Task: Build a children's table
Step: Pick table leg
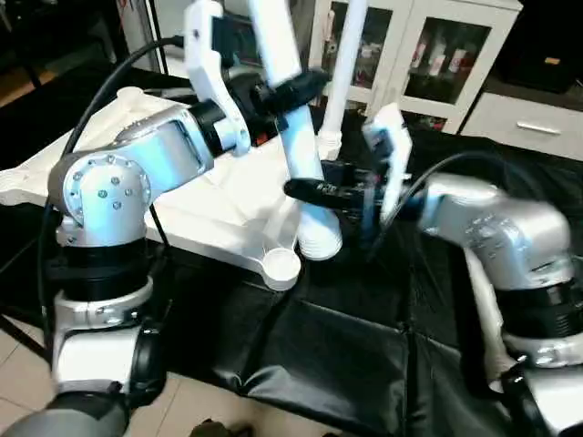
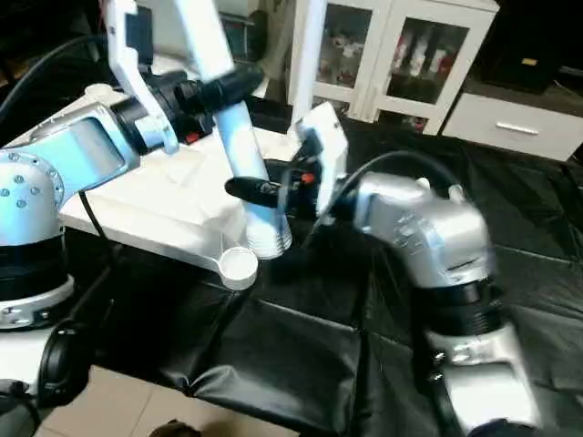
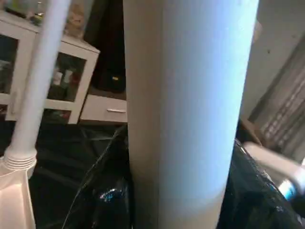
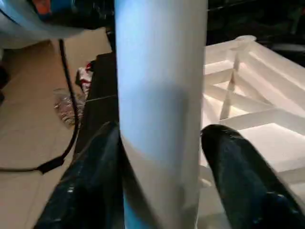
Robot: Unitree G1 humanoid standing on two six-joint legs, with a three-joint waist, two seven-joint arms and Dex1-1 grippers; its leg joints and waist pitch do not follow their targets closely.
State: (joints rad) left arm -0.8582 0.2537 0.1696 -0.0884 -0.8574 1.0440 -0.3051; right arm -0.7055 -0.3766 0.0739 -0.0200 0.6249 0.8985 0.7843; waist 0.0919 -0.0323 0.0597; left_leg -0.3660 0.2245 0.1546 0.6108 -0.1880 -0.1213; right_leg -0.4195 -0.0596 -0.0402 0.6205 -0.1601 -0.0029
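The left gripper (image 1: 290,91) clamps its jaws on a tilted white leg (image 1: 301,155). The right gripper (image 2: 260,189) brackets its lower end, one finger (image 4: 238,176) standing slightly off. The tabletop (image 1: 228,205) lies ribs-up on the desk (image 1: 364,346).

Tilted white leg (image 1: 296,137) over upturned ribbed tabletop (image 1: 228,205), possibly unseated.
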